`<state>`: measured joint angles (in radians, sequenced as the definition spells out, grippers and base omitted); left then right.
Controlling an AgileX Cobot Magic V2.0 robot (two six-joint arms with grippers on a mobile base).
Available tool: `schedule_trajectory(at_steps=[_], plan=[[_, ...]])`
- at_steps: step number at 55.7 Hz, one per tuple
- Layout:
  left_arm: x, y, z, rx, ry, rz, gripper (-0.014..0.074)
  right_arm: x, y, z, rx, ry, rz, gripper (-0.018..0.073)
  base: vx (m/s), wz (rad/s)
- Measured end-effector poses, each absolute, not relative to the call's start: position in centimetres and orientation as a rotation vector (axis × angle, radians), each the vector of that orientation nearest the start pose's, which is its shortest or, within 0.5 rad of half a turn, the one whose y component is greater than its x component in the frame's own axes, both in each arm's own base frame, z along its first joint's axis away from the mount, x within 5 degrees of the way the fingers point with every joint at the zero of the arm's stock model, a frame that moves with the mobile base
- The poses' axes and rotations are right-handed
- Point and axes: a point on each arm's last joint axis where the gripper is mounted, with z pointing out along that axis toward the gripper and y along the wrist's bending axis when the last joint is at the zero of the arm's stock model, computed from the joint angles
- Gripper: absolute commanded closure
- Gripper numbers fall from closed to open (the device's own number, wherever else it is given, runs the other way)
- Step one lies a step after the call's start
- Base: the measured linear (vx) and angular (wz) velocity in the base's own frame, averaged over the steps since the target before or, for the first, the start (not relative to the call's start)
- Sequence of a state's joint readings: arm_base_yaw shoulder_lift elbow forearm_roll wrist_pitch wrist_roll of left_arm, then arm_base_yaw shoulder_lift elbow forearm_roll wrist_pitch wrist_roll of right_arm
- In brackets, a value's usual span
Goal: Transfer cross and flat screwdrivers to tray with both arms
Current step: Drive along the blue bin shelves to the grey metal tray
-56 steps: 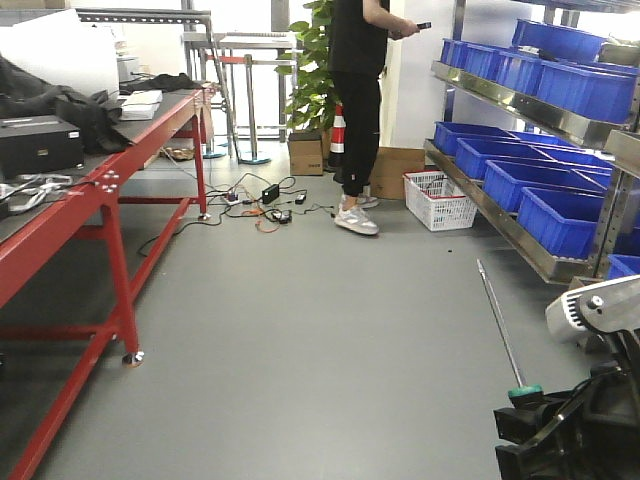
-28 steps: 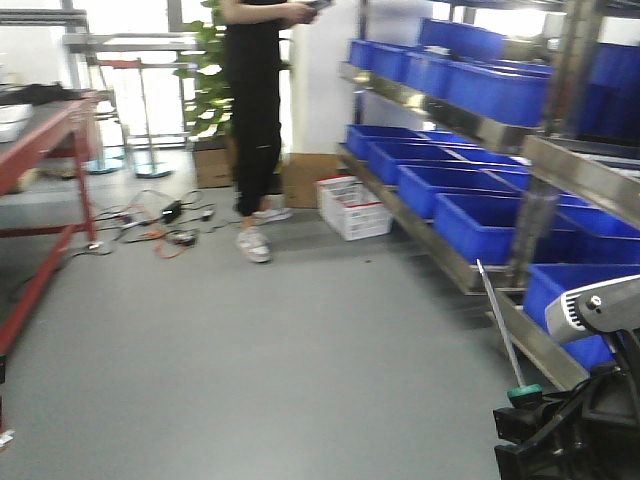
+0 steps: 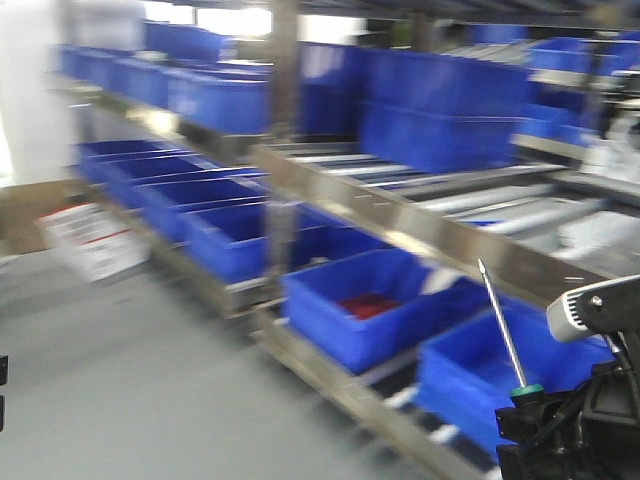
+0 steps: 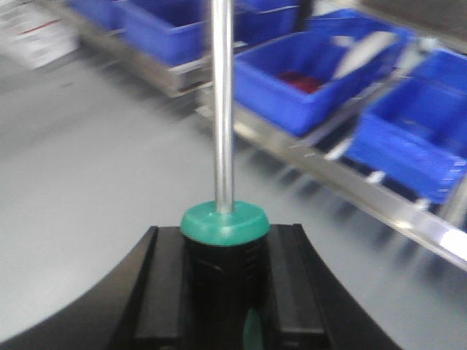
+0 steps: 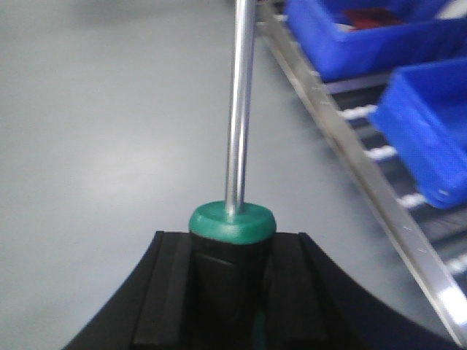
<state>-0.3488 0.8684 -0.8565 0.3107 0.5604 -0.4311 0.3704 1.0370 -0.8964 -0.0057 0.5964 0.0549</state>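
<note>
Gripping handles: left hand (image 4: 225,235) clenched on first screwdriver (image 4: 222,109), right hand (image 5: 232,240) on second screwdriver (image 5: 241,109); shafts jut forward.

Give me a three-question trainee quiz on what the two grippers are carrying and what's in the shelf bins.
1. True or false: the left gripper is open and empty.
2. What sticks up out of the right gripper? A) a cable B) a steel shaft with a green collar on a black handle C) a blue lid
3. Fill in: the low blue bin with visible contents holds something ___ in colour.

Key:
1. False. The left gripper is shut on a screwdriver.
2. B. It is the second screwdriver.
3. Red.
</note>
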Motion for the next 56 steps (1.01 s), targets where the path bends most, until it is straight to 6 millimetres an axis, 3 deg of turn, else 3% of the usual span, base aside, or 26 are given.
schedule_trajectory(at_steps=[30,56], plan=[[17.02,-4.61,36.41,0.084,2.029,-0.158,0.0594,19.90,7.70,33.94,-0.354,2.201,0.228,0.0567,0.34,-0.85],[17.02,-4.61,36.41,0.084,2.029,-0.158,0.0594,19.90,7.70,33.94,-0.354,2.201,0.228,0.0567,0.32,-0.49]])
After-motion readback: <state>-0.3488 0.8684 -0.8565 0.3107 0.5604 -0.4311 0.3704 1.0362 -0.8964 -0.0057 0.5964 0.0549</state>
